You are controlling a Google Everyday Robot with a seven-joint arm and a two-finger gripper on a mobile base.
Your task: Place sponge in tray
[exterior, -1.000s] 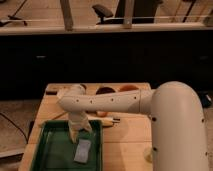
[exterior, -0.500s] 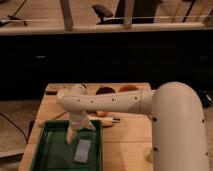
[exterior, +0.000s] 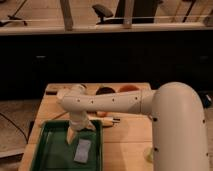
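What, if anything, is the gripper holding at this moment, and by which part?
Nothing. The gripper hangs over the tray, apart from the sponge, which lies flat on the tray floor below and to the side of it.

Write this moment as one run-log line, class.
task: place sponge in tray | sponge: flat inside tray | hand: over tray, just left of and above sponge, not holding it | status: sponge placed

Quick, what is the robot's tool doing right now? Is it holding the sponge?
Tool: over the tray, just up-left of the sponge, which lies flat in the tray; not holding it.
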